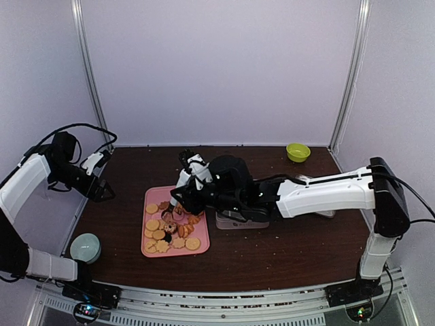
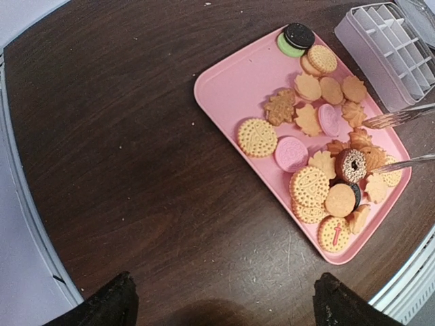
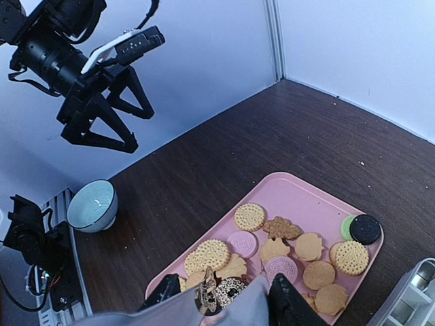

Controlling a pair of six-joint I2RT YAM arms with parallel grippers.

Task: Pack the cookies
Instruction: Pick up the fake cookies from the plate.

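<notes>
The cookies (image 1: 170, 231) lie spread on a pink tray (image 1: 151, 252): golden rounds and flower shapes, some pink ones, a green-and-black pair (image 2: 293, 39) and a chocolate sprinkled ring (image 2: 351, 165). My right gripper (image 3: 224, 305) is shut on metal tongs (image 3: 272, 314) low over the tray. The tong tips (image 2: 393, 119) stand apart on either side of the sprinkled ring (image 3: 228, 292). My left gripper (image 2: 221, 305) hangs open over bare table left of the tray, with nothing between its fingers. In the top view it (image 1: 105, 190) is at the far left.
A clear compartment box (image 1: 241, 221) stands right of the tray, also seen in the left wrist view (image 2: 394, 51). A pale blue bowl (image 1: 85, 248) sits near the front left corner. A small green bowl (image 1: 298, 151) is at the back right.
</notes>
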